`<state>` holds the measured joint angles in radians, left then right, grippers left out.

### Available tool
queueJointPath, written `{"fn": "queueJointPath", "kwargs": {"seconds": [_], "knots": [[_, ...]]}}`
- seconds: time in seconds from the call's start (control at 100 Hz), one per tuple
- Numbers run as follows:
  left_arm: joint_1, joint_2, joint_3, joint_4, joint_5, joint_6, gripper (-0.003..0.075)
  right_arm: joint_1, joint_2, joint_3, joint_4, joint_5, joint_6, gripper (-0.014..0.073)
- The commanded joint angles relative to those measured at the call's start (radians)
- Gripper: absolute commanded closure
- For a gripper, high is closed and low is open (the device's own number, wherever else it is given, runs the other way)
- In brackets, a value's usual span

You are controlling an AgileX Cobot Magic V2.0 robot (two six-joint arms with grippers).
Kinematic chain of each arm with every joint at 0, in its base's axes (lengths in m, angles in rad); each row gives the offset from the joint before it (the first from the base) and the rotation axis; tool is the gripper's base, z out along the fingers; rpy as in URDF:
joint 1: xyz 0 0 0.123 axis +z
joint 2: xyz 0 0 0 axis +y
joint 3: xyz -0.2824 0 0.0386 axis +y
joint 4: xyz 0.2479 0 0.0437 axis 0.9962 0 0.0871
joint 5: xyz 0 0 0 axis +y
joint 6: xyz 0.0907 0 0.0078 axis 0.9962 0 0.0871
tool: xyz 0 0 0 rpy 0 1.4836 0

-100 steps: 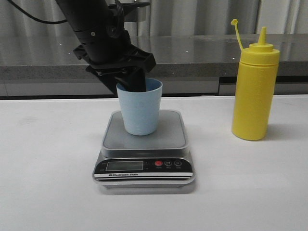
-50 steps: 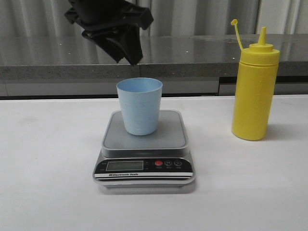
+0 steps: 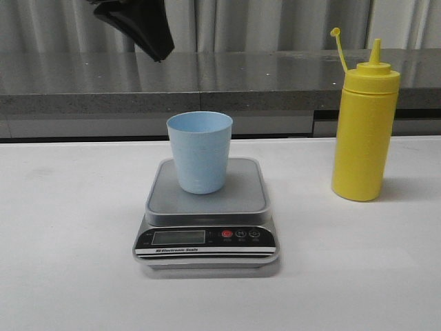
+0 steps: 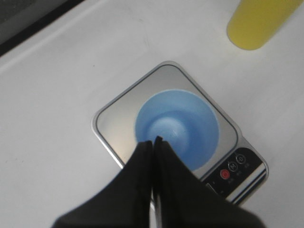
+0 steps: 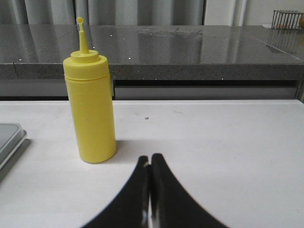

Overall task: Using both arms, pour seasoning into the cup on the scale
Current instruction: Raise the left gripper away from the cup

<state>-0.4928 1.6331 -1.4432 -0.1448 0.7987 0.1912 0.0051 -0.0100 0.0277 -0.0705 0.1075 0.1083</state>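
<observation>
While the cup stands upright on the scale, nothing touches it. Landmark = scale. Cup is pale blue, tapered, no handle, sits on the grey platform slightly toward the platform's back, looks empty in the left wrist view. Scale rests flat on the white surface; black front panel faces the camera, LCD on the panel's left, one red button and two dark ones to its right. Display reading too small to tell.

Seasoning bottle is yellow, upright on the surface, well apart from the scale on its right side, pointed nozzle up, cap strap sticking up beside the nozzle. Not held. It is taller than the cup.

Left tool: fingers pressed together, closed on nothing, high above the scale and the cup, tips over the cup's rim in its wrist view. In the front view only a dark piece of it shows at the top edge, up and left of the scale.

Right tool: fingers also together, closed, empty, well above the surface on the far side of the bottle from the scale, clear of the bottle. A corner of the scale shows beside the bottle.
</observation>
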Motion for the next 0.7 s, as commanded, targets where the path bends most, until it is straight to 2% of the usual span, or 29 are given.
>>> {"fn": "queueJointPath", "kwargs": {"seconds": [0.0, 0.38, 0.69], "knots": [[0.038, -0.094, 0.035, -0.029, -0.087, -0.022, 0.0741, 0.001, -0.020, -0.017, -0.013, -0.075, -0.002, 0.0662], [0.213, -0.369, 0.351, -0.067, -0.195, -0.030, 0.0741, 0.001, -0.020, -0.017, -0.013, -0.075, -0.002, 0.0662], [0.234, -0.659, 0.604, -0.072, -0.337, -0.030, 0.0741, 0.001, -0.020, -0.017, -0.013, -0.075, -0.002, 0.0662]]}}
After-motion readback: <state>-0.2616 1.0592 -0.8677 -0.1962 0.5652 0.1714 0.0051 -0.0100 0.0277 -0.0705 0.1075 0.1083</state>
